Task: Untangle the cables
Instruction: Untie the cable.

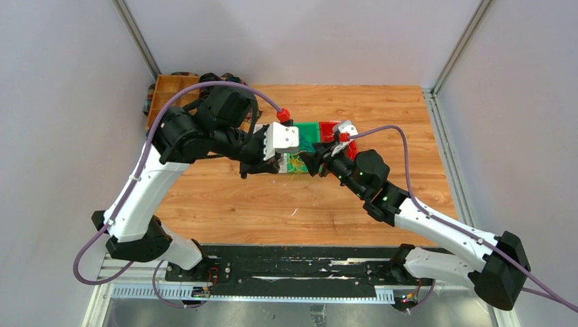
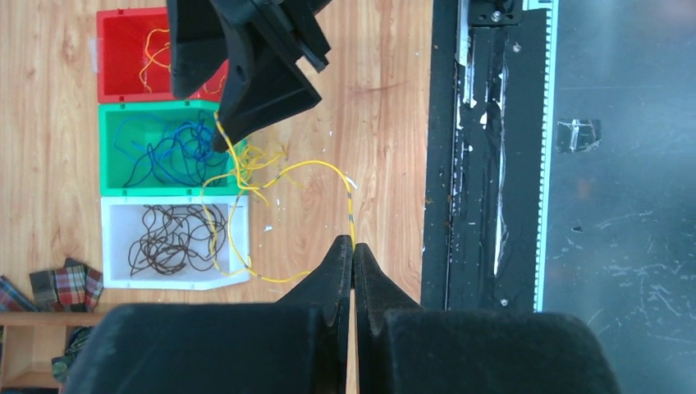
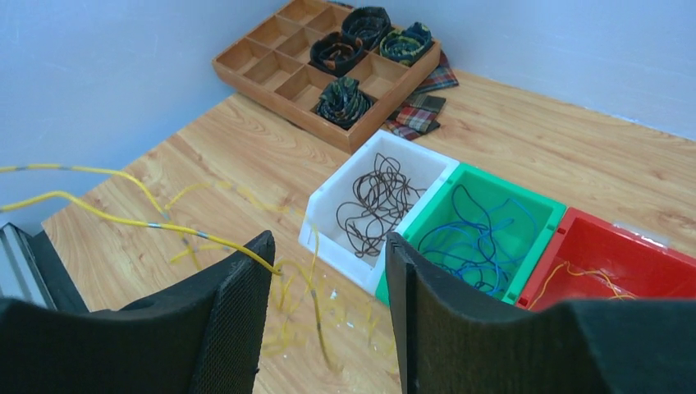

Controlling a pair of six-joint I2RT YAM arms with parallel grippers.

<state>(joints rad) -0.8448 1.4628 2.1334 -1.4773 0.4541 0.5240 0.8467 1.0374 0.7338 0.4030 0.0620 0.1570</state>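
The left pincer (image 2: 353, 246) is clenched on a yellow cable (image 2: 351, 209), which rises from its tips, arcs across the wooden table (image 3: 533, 139) and joins a loose yellow tangle (image 2: 246, 160) just beside the bins. The right pincer (image 3: 330, 240) stands over that tangle with its jaws apart; one yellow strand lies against the inner edge of one finger (image 3: 246, 279) (whether it is truly gripped, I cannot tell). Blue cables (image 2: 168, 152) lie in the green bin (image 2: 105, 148), brown cables (image 2: 168, 238) in the white bin (image 2: 115, 281), and a few yellow strands (image 2: 152, 53) in the red bin (image 2: 111, 49). A wooden tray (image 3: 271, 61) beyond the bins holds rolled fabric (image 3: 341, 98).
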